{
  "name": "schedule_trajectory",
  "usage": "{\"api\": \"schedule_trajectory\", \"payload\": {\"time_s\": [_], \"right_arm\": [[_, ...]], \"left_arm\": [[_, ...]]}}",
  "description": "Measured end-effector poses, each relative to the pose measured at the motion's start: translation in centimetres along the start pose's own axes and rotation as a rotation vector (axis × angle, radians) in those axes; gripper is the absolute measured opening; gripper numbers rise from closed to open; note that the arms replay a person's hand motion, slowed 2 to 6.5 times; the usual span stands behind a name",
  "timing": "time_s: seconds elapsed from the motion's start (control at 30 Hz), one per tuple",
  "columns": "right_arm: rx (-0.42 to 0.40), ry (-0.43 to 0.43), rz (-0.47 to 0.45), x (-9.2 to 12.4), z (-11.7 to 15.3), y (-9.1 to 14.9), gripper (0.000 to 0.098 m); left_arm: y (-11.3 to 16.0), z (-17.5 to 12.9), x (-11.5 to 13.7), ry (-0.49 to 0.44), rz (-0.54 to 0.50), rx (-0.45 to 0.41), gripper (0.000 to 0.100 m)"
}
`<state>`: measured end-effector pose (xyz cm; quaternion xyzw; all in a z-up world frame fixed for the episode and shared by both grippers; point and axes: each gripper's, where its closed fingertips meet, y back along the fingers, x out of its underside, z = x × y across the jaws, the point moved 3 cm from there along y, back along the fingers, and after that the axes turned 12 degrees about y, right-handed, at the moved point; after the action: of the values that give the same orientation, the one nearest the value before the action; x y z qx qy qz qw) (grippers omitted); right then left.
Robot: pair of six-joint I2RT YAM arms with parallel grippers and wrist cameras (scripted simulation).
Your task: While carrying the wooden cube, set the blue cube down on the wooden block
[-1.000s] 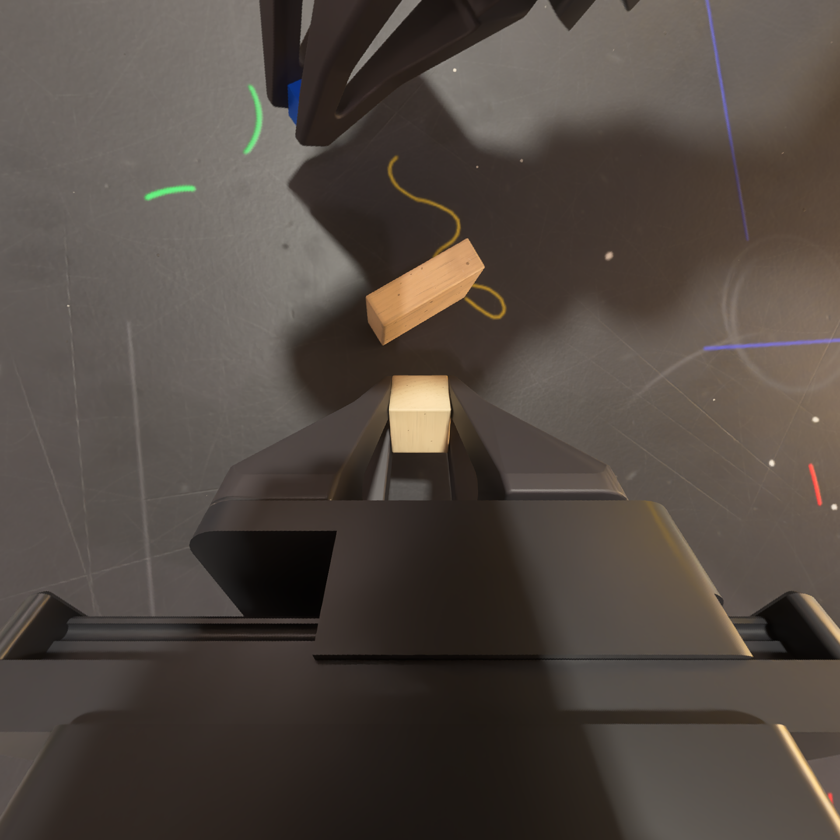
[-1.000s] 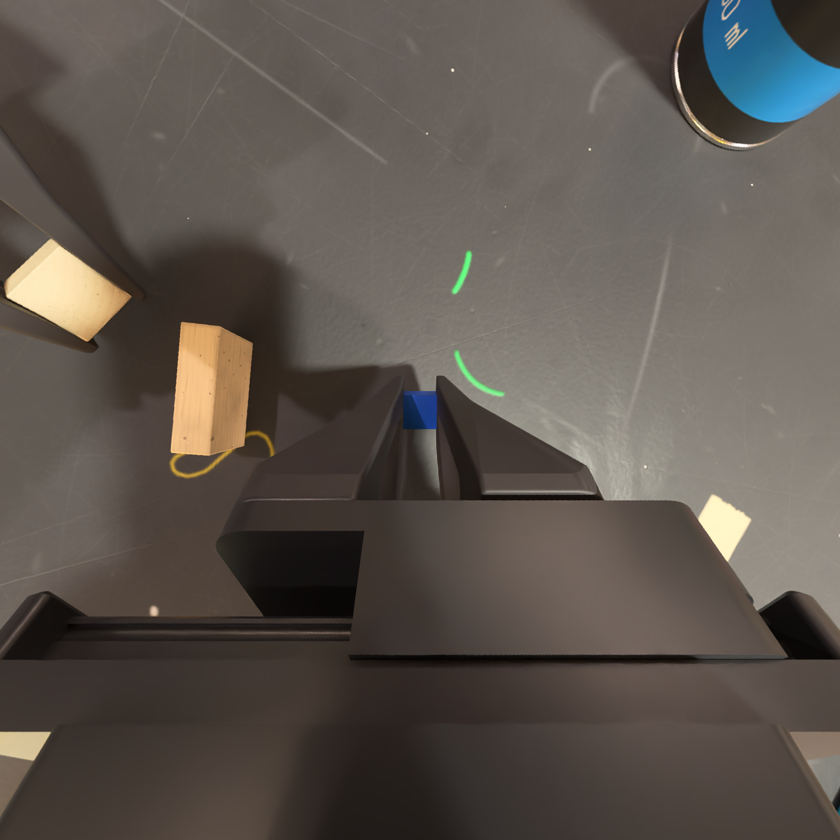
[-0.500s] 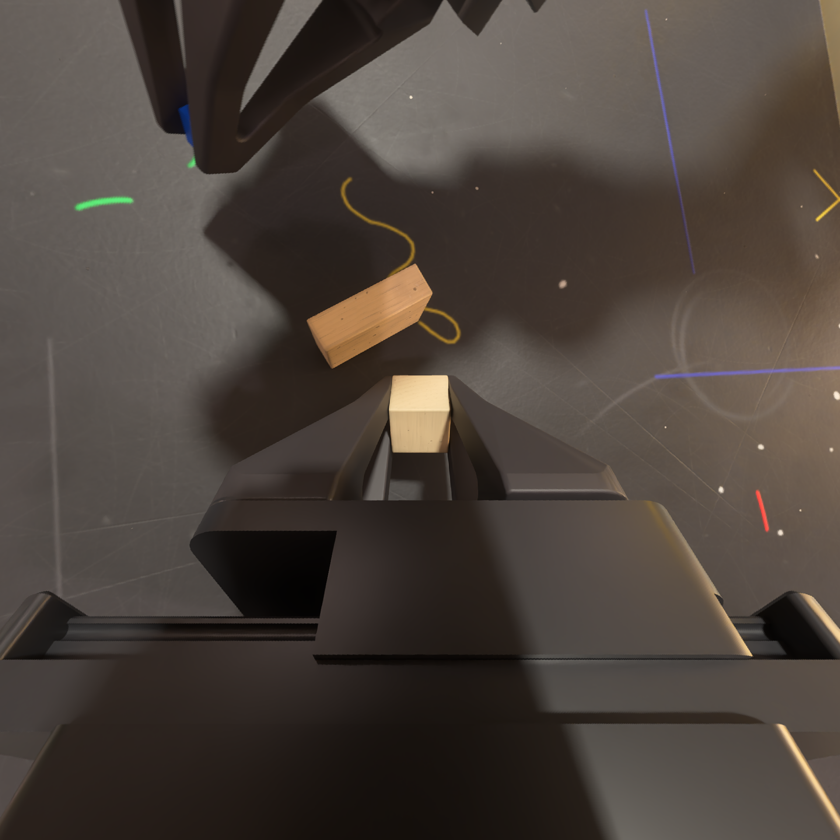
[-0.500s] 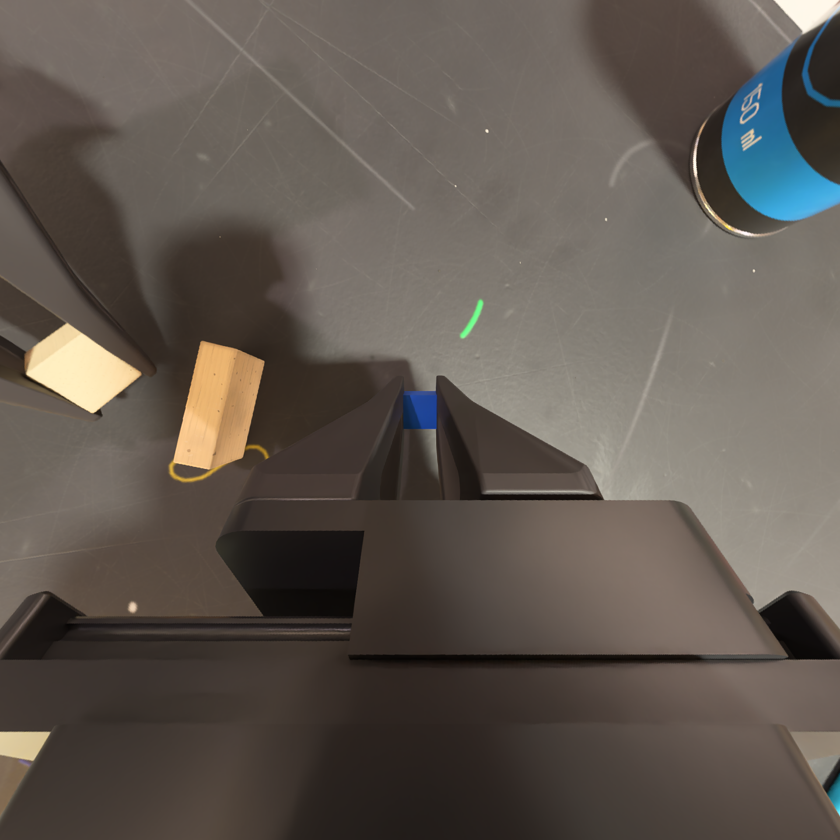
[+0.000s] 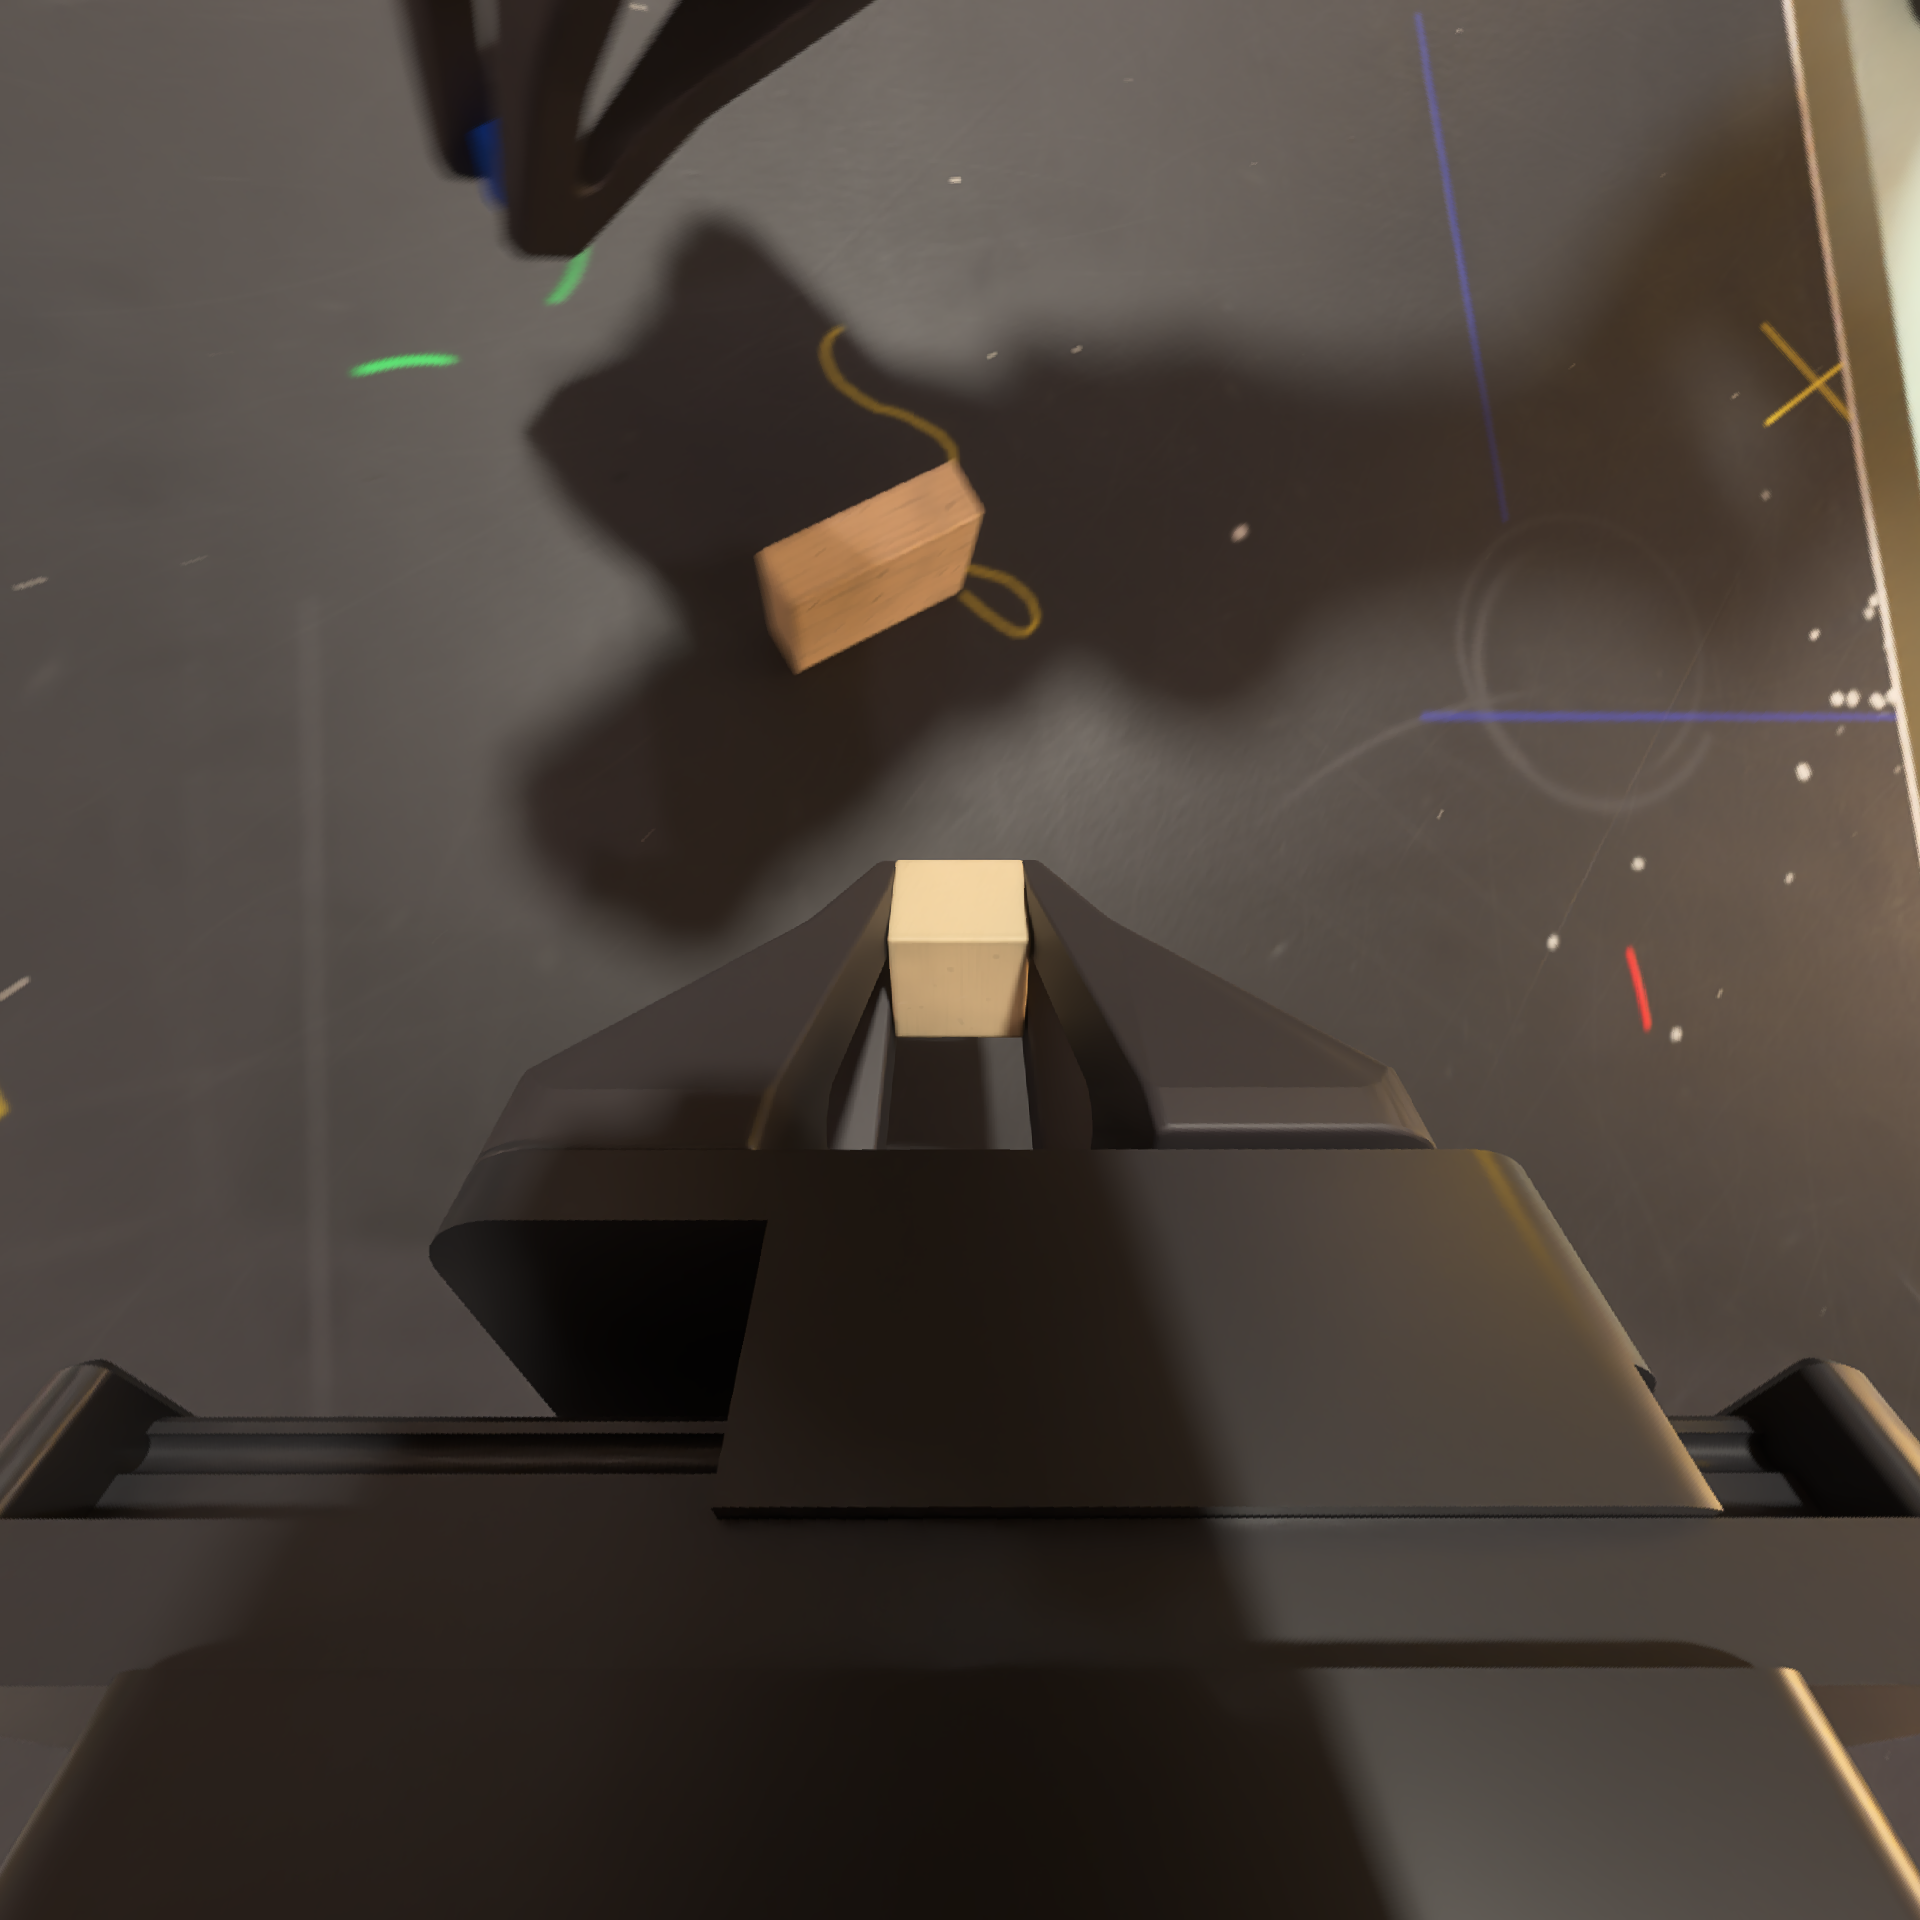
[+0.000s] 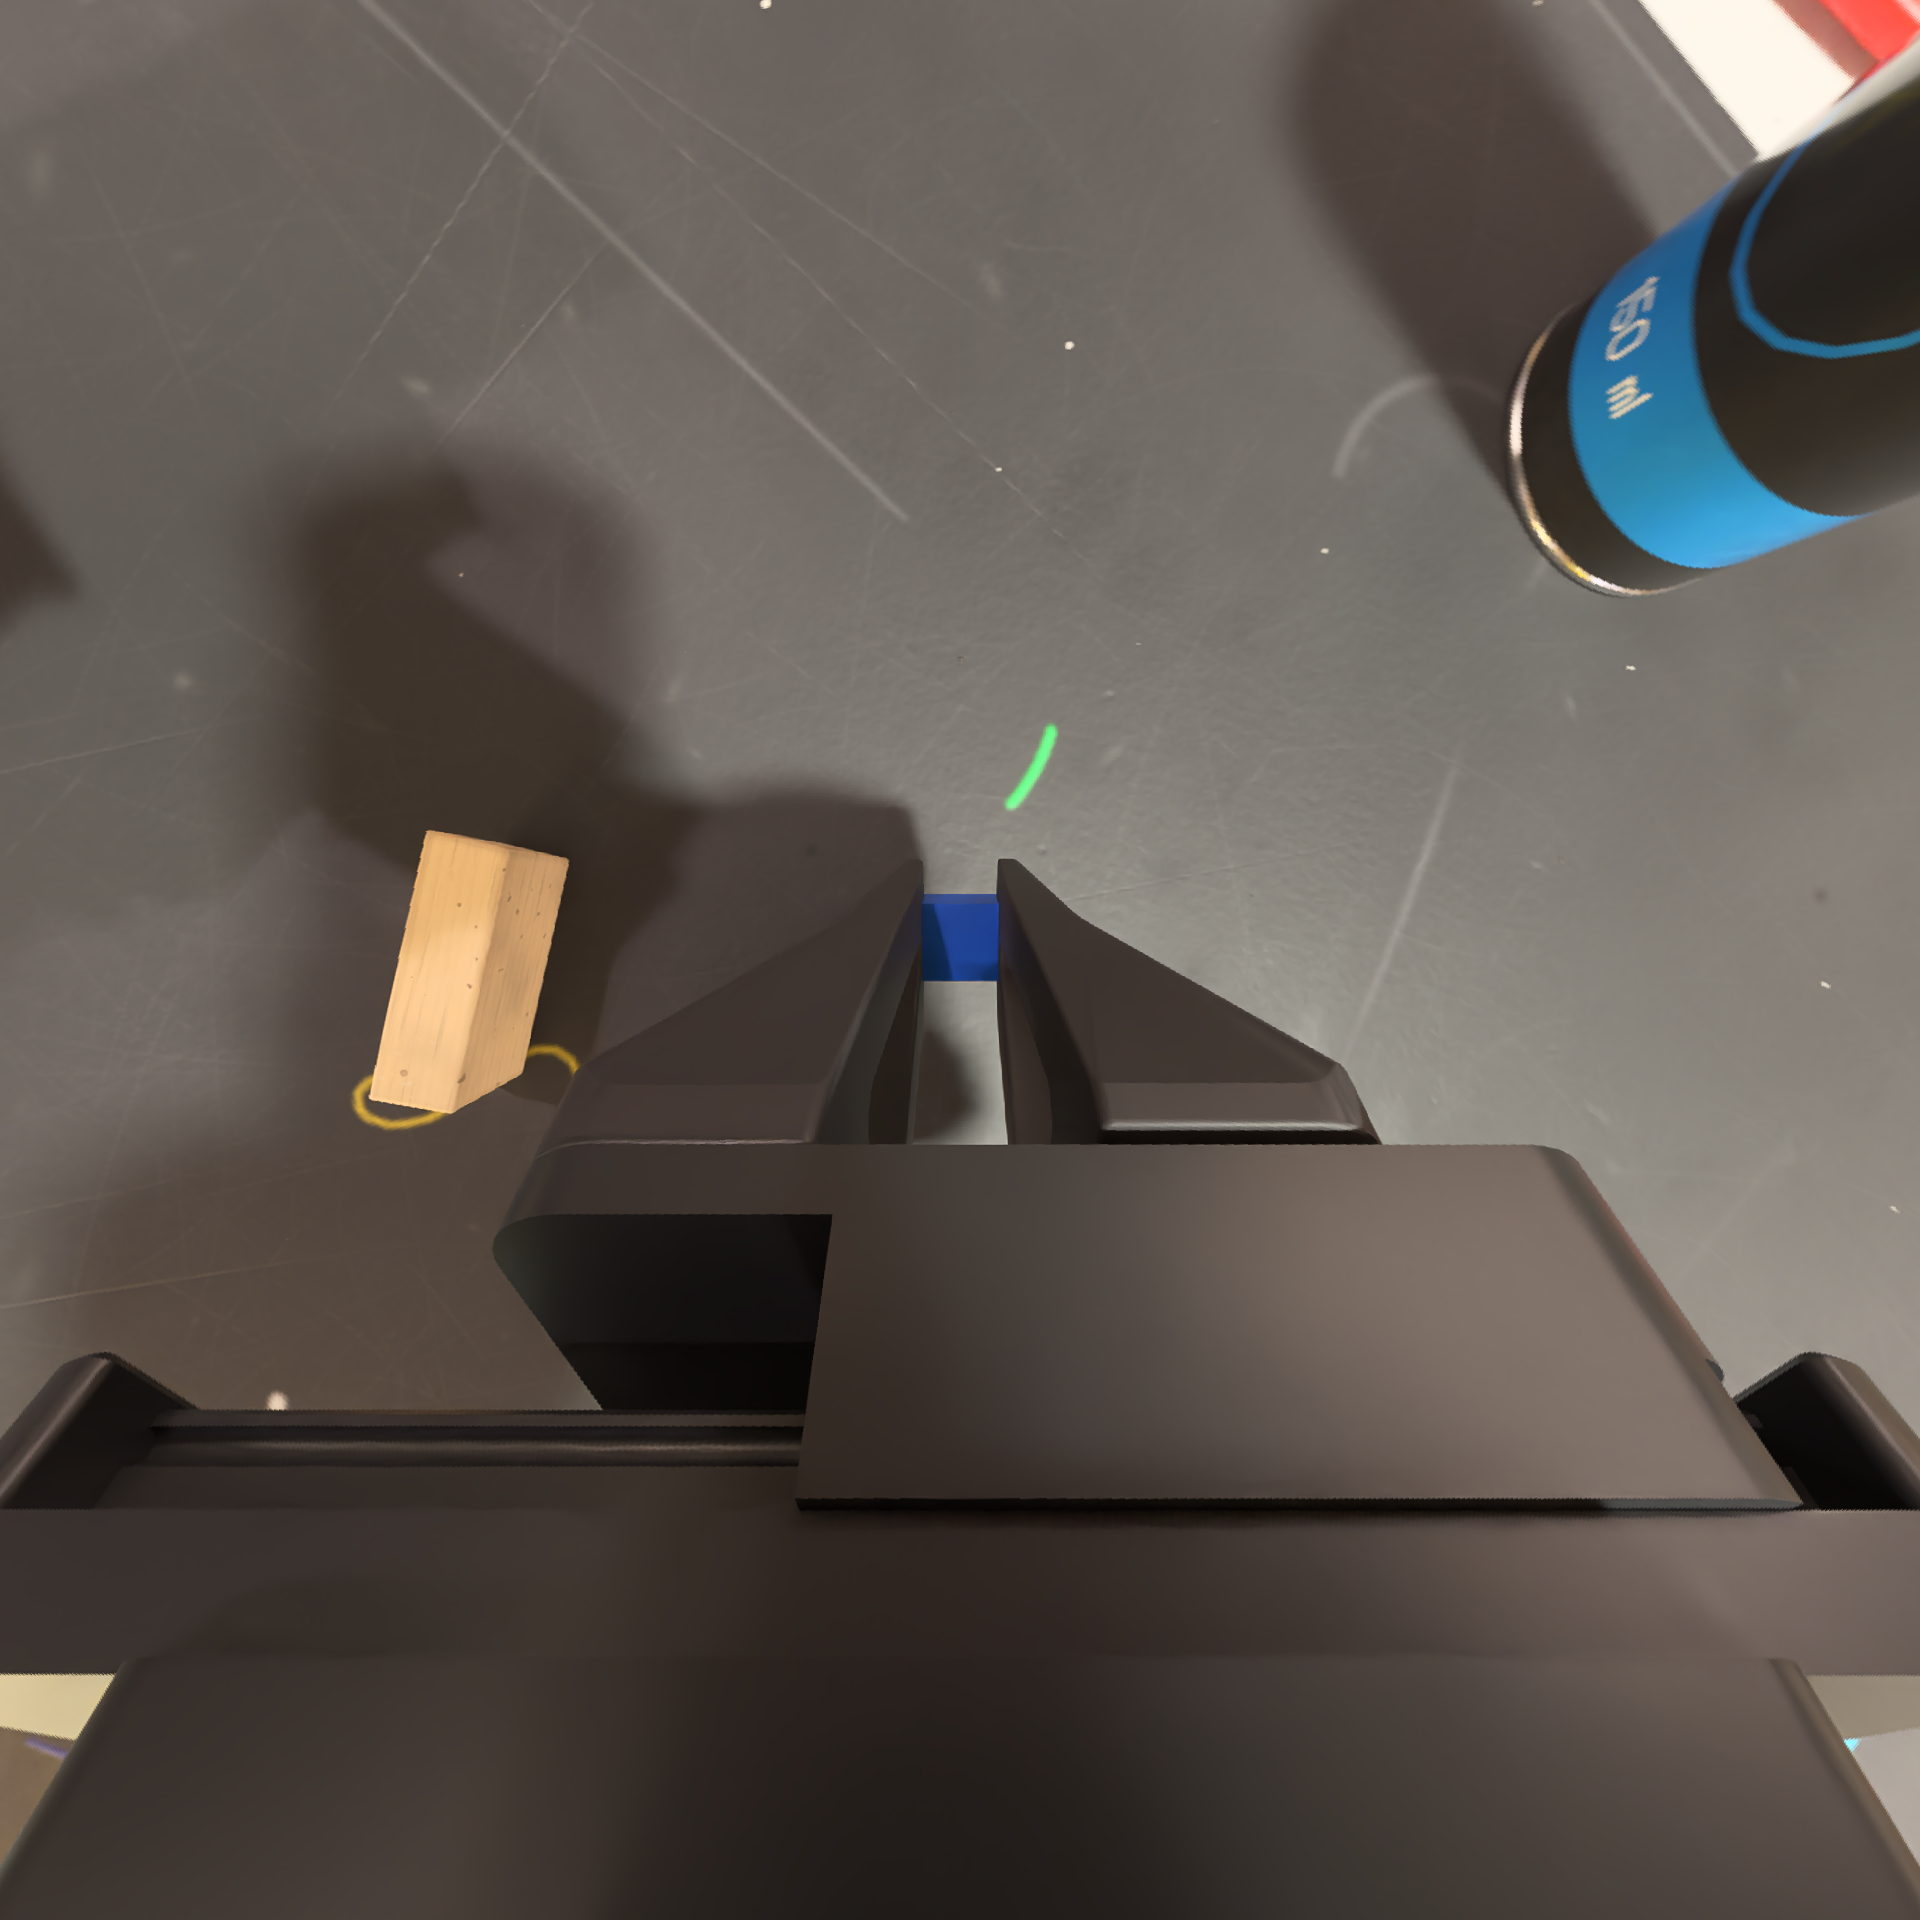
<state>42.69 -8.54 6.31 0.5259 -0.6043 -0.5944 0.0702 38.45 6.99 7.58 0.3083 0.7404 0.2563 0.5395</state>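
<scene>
The right gripper (image 6: 960,883), clamping the small blue cube (image 6: 959,938), should centre above the pale rectangular wooden block (image 6: 468,971) lying off to its left before lowering, while the left gripper (image 5: 959,883) grips the light wooden cube (image 5: 958,948).

desk (image 6: 727,364): dark grey, scratched, white specks, shadowed at centre | wooden block (image 6: 468,971): lies on desk over a yellow squiggle (image 5: 1003,613) | can (image 6: 1704,416): black with blue band, stands near the far right edge | marks: green arcs (image 5: 405,364), blue lines (image 5: 1652,717), red dash (image 5: 1638,987)
</scene>
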Motion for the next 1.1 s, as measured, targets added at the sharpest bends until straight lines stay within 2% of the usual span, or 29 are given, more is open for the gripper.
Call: {"api": "schedule_trajectory", "payload": {"time_s": [0.13, 0.27, 0.37, 0.5, 0.63, 0.83, 1.1], "right_arm": [[0.079, 0.003, 0.024, -0.2, -0.6, 1.1, 0.0116], [0.157, 0.019, 0.047, -0.6, -0.9, 2.3, 0.0116], [0.180, 0.013, 0.044, -1.0, -0.8, 3.0, 0.0116], [0.173, -0.014, 0.033, -1.5, -0.3, 3.7, 0.0116], [0.147, -0.042, 0.030, -1.9, 0.5, 4.0, 0.0116], [0.119, -0.069, 0.043, -2.8, 1.6, 4.2, 0.0116], [0.077, -0.122, 0.038, -3.7, 3.3, 3.9, 0.0116]], "left_arm": [[5.3, 1.9, 1.0, -0.026, -0.034, -0.126, 0.019], [10.7, 4.1, 2.3, -0.068, -0.055, -0.303, 0.019], [14.4, 5.6, 3.3, -0.087, -0.059, -0.425, 0.019], [18.0, 6.7, 4.4, -0.078, -0.065, -0.516, 0.019], [20.3, 7.2, 5.1, -0.074, -0.074, -0.572, 0.019], [22.4, 7.7, 5.1, -0.119, -0.079, -0.643, 0.019], [24.0, 8.3, 4.5, -0.158, -0.084, -0.662, 0.019]]}}
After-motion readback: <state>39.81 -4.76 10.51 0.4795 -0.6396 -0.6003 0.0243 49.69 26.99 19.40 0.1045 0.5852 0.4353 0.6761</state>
